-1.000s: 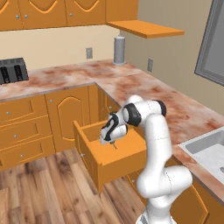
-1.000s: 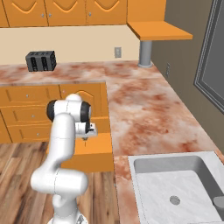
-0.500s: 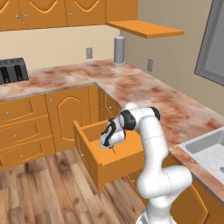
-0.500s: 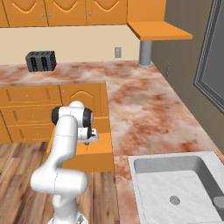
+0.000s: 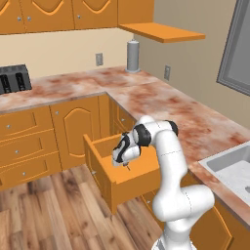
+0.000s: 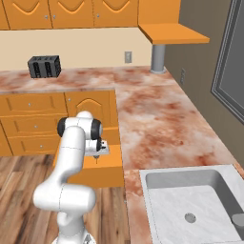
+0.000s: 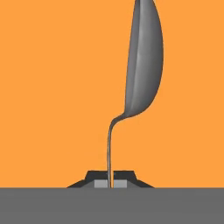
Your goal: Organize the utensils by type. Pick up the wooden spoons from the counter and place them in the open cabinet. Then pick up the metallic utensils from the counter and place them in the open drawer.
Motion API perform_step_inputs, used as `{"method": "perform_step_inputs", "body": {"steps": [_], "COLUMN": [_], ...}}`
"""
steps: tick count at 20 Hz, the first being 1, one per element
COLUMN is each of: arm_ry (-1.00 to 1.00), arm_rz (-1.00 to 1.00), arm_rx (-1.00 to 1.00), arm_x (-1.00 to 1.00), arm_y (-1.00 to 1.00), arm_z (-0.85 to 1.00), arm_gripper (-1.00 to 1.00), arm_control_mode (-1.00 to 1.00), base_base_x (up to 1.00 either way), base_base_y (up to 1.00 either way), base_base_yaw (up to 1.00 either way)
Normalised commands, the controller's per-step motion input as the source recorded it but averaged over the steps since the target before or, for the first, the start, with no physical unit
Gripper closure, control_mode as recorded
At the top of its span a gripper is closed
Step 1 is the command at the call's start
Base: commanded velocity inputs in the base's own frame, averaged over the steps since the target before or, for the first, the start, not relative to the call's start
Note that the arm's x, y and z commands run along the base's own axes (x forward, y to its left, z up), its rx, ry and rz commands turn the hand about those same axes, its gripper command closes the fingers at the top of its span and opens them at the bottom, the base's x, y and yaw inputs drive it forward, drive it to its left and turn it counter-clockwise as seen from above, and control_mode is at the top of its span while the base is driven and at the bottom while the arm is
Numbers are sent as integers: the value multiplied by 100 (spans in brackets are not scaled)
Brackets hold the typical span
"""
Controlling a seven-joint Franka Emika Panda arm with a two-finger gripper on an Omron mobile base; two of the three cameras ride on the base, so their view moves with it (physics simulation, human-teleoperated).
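Now the gripper (image 7: 110, 183) has sunk lower into the open drawer (image 5: 128, 178) than it hung a second ago, its jaws slightly open around the thin handle of a metal spoon (image 7: 142, 65). Relative to the drawer, the spoon stands inside the box with its tip touching the orange floor so far as the hand view shows. Its long axis runs straight out from the fingertips toward the drawer floor, bowl end leading and handle end between the jaws. Judged from this descent, the delivery of this metallic utensil is nearly complete; full release appears to be the remaining step.
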Motion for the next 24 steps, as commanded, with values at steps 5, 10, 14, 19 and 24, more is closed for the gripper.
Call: {"method": "perform_step_inputs", "body": {"steps": [5, 10, 14, 19, 24], "arm_ry": [-1, -13, -18, -7, -6], "arm_rz": [0, 0, -1, -2, -6], "arm_rx": [0, 0, 1, 9, 17], "arm_x": [0, -8, -38, -65, -91], "arm_y": [3, 0, -4, -4, -9], "arm_z": [-12, 24, 99, 100, 100], "arm_gripper": [-100, -100, -100, -100, -100], "arm_control_mode": [-100, -100, -100, -100, -100], "base_base_x": [0, 0, 0, 0, 0], "base_base_y": [0, 0, 0, 0, 0], "base_base_yaw": [0, 0, 0, 0, 0]}}
